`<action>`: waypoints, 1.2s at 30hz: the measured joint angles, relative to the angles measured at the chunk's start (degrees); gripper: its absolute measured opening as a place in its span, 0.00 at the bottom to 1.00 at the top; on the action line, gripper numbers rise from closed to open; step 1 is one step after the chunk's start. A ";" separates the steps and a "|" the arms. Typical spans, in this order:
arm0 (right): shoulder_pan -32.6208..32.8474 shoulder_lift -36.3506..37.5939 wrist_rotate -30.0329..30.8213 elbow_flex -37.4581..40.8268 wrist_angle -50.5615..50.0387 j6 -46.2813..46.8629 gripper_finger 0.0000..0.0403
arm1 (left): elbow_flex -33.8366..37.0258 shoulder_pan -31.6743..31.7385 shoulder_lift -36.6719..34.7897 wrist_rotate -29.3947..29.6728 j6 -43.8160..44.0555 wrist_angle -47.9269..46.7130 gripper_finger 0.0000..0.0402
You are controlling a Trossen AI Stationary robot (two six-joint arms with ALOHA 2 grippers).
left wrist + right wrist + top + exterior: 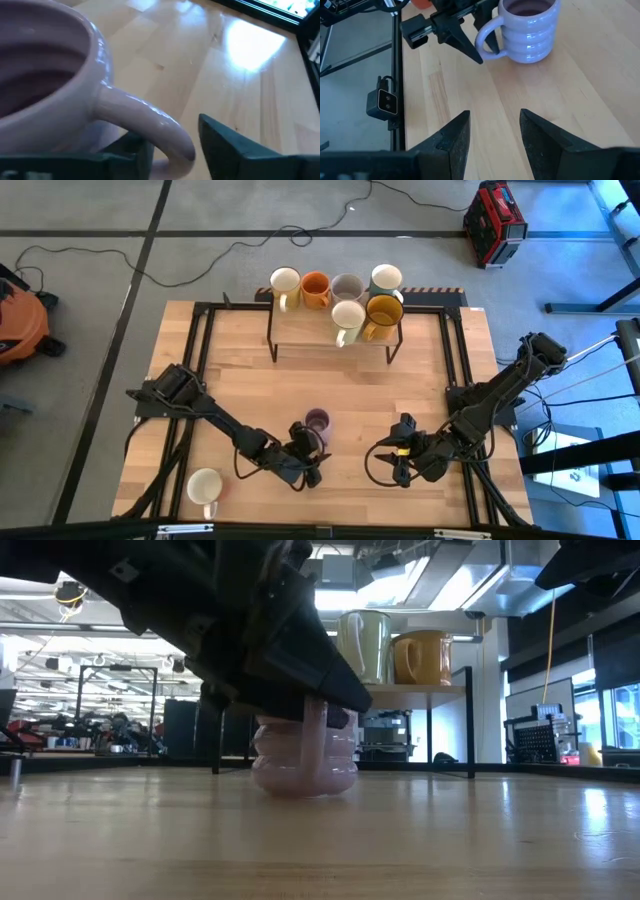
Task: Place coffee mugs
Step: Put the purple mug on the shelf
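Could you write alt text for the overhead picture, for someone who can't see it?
Seen from above, the left gripper straddles the handle of a lilac mug on a wooden table, the empty right gripper nearby. Six mugs sit on a rack at the far edge; a cream-white mug stands near the front.

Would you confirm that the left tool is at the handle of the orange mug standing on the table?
Not quite: the mug at the left tool is the lilac mug, as the right wrist view shows. The orange mug sits on the rack at the far edge, per the high view.
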State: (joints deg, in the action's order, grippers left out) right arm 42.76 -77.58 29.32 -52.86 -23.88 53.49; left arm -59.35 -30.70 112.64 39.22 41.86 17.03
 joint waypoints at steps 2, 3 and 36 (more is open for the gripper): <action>0.00 0.00 0.02 0.00 0.00 0.00 0.40 | 0.00 0.00 0.02 -0.64 -0.54 -0.02 0.28; 0.00 0.00 0.00 0.00 -0.02 0.01 0.40 | 0.00 0.00 0.01 -0.98 -1.21 -0.02 0.24; 0.00 0.00 1.03 0.00 -0.17 0.22 0.40 | 0.09 2.91 -19.68 -10.79 -17.00 -13.13 0.13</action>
State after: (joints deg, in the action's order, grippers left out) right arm 42.76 -77.58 30.35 -52.86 -24.05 53.71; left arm -59.27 -27.78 92.97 28.43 24.86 3.90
